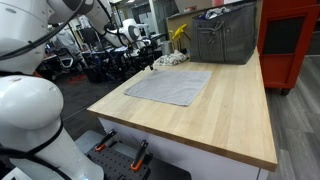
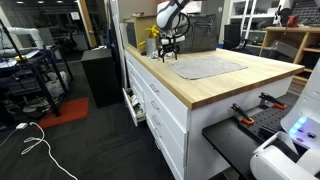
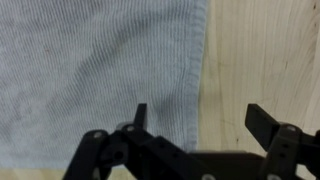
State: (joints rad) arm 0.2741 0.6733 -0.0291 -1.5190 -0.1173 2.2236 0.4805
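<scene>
A grey ribbed towel point(image 1: 170, 86) point(image 2: 206, 67) lies flat on the wooden bench top point(image 1: 230, 110) point(image 2: 215, 85). My gripper point(image 2: 167, 50) hangs over the towel's far end. In the wrist view the gripper point(image 3: 203, 120) is open and holds nothing. One finger point(image 3: 140, 116) is above the towel point(image 3: 90, 70) and the other finger point(image 3: 266, 126) is above bare wood point(image 3: 260, 50). The towel's hemmed edge runs between them. A crumpled light cloth point(image 1: 170, 60) lies just beyond the flat towel.
A grey metal bin point(image 1: 225, 35) stands at the back of the bench beside a yellow object point(image 1: 180, 33). A red cabinet point(image 1: 290, 40) is to the right of it. Orange-handled clamps point(image 1: 118, 152) point(image 2: 262, 103) sit below the bench edge. White drawers point(image 2: 155, 105) face a dark floor with a white cable point(image 2: 40, 150).
</scene>
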